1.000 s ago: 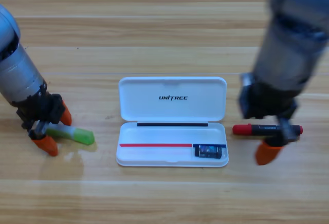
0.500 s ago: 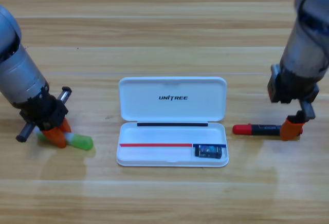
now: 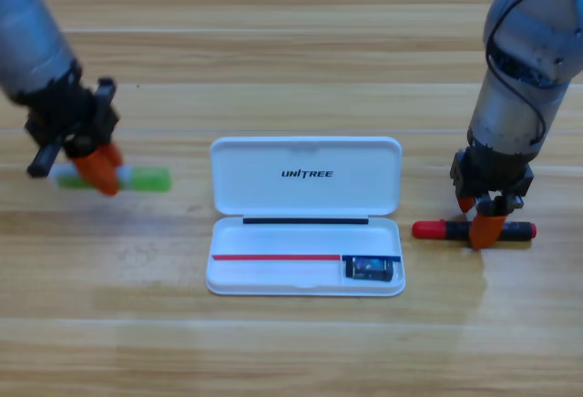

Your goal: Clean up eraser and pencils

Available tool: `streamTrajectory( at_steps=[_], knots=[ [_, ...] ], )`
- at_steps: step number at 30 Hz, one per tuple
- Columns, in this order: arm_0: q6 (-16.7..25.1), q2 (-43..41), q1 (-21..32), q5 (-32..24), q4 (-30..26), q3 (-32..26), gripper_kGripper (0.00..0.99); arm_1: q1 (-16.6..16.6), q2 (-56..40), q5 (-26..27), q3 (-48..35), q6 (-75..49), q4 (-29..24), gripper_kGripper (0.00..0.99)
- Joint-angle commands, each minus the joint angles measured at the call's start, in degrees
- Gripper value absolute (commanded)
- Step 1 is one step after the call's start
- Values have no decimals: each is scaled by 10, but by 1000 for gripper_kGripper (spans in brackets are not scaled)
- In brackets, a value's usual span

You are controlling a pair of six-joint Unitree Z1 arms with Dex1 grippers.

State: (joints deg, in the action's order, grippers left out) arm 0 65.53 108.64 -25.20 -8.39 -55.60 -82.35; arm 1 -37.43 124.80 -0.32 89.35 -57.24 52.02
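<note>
Pincers work both sides of the open case [image 3: 305, 178] on the tabletop [image 3: 291, 342]: left pincer [image 3: 96, 167] pinches the green pencil [image 3: 146, 179], right pincer [image 3: 483, 219] straddles the black pencil [image 3: 437, 229], grip unclear. Eraser [image 3: 369, 268] lies in the case's lower right corner.

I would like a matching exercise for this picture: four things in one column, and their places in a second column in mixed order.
Things:
1. small dark navy eraser
2. pale green pencil
3. black pencil with red cap
4. white open case

Places:
A. left of the case, at the left gripper
B. middle of the wooden table
C. inside the case
D. right of the case, at the right gripper

Pairs: 1-C, 2-A, 3-D, 4-B
</note>
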Motion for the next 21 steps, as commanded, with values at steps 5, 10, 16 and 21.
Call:
streamTrajectory(
  at_steps=[5, 10, 16, 21],
  knots=[
    [-70, 120, -95, -71, -72, -120, 0, 16, 44, 1, -7, -9, -9, 0],
    [-110, 155, -123, -74, -79, -152, 0, 16, -10, -11, -21, 5, -3, 0],
    [-142, 188, -149, -71, -79, -178, 0, 15, -90, -12, -40, 18, 20, 0],
    [-162, 204, -169, -64, -78, -195, 0, 13, -113, -8, -51, 17, 29, 0]
  ],
)
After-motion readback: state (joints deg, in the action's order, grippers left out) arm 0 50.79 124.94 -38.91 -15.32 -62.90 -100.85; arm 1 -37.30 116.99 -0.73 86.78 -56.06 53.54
